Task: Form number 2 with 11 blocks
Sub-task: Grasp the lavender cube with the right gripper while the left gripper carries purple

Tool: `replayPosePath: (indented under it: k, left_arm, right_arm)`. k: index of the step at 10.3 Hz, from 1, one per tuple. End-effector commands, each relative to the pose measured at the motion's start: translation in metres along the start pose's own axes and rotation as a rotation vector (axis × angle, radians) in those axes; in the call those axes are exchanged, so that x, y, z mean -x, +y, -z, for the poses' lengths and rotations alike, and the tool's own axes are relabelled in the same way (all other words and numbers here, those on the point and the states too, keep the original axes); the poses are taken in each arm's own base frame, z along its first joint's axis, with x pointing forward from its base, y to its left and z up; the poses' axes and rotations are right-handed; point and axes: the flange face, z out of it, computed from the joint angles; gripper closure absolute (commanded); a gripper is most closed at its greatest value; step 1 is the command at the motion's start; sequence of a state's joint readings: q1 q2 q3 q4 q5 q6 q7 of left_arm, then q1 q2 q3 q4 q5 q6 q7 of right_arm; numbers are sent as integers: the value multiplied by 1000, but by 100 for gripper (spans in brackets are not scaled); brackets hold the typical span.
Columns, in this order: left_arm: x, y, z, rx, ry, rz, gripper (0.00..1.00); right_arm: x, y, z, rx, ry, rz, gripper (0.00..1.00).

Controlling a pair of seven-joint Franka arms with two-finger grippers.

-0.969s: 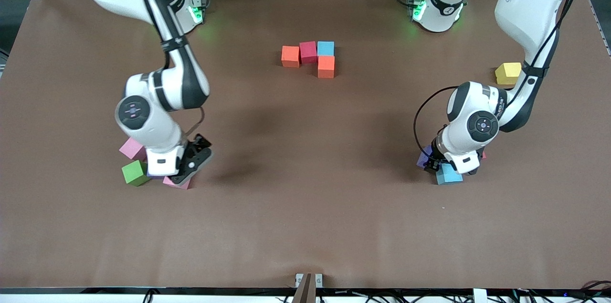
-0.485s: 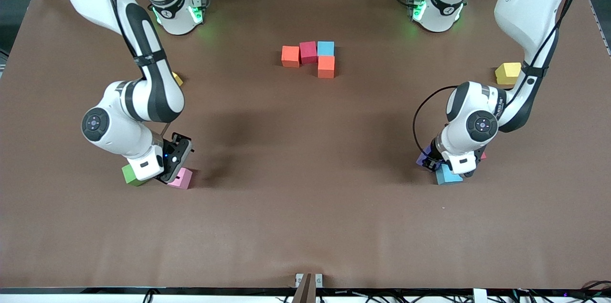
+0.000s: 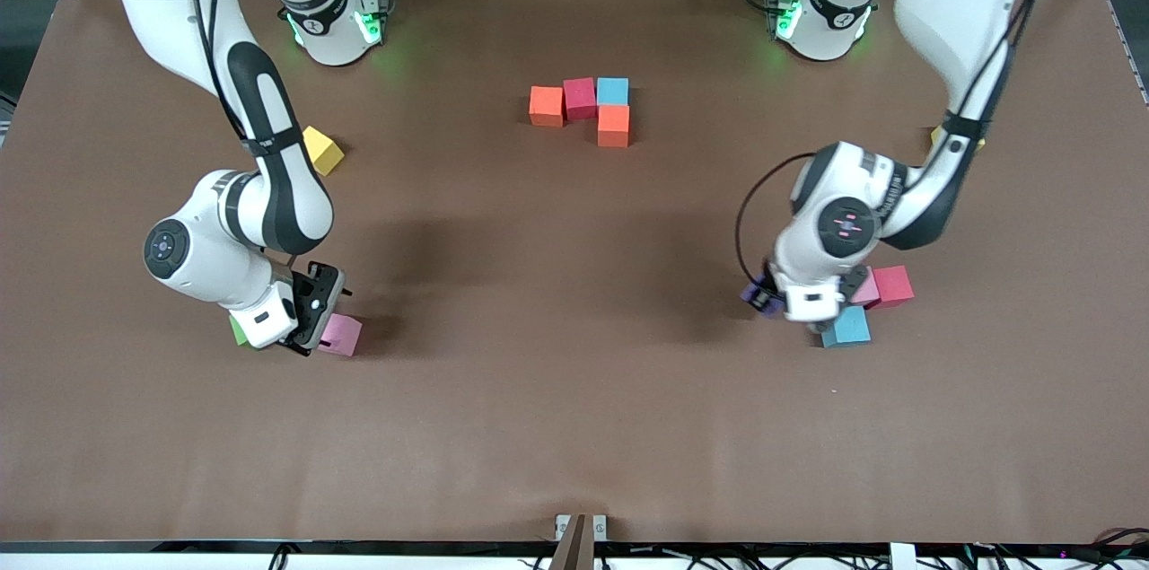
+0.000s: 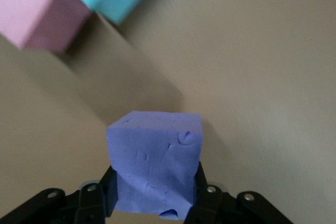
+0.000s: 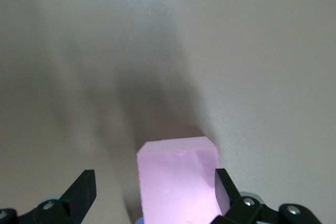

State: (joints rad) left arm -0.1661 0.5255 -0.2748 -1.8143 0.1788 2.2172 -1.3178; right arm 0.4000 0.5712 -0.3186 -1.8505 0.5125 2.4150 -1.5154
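A purple block [image 4: 155,163] sits clamped in the left hand [image 4: 152,203], lifted just above the tabletop [image 3: 574,390] beside a light blue block [image 3: 845,327], a pink one [image 3: 866,289] and a red one [image 3: 892,285]. Four blocks [image 3: 588,108] sit at the tabletop's 12 o'clock. The right hand [image 5: 155,195], fingers apart, straddles a pink block [image 5: 178,179] beside a green block [image 3: 237,329].

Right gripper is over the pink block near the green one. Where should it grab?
Come straight down and close on the two upright side faces of the pink block. The open right gripper already straddles them; the flat, parallel faces suit a pinch.
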Motion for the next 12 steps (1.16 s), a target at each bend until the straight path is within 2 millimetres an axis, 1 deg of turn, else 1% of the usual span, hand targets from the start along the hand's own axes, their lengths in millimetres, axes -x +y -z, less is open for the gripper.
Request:
replayPosePath:
  k: [1,2,3,4,5,6,7,8,9,11,12]
  left_arm:
    - [80,22,14,-42,40,-133,88]
    - [104,26,21,-37,49,-177,88]
    - [131,31,21,-37,53,-235,89]
    - [162,36,20,-38,55,-284,96]
    - [185,39,23,-33,61,-338,99]
    - [211,39,32,-20,65,-432,99]
    - [223,40,38,-12,63,-511,99]
    - [235,40,40,-7,57,-585,98]
    - [244,39,41,-6,54,-649,98]
    - [269,37,39,-1,59,-714,98]
    - [286,32,34,-12,75,-762,99]
  right_arm:
    - [10,11,-14,36,13,17,0]
    - [17,12,-19,36,10,2,0]
    - [19,12,-24,32,16,-11,0]
    - [21,10,-30,24,24,-25,0]
    - [22,10,-32,20,30,-37,0]
    - [19,10,-31,18,34,-34,14]
    - [15,10,-29,18,36,-33,50]
    - [9,15,-22,32,46,-34,71]
    - [1,20,-13,47,57,-29,83]
    - [-13,22,-4,18,74,-18,87]
    - [-21,21,1,7,83,-8,90]
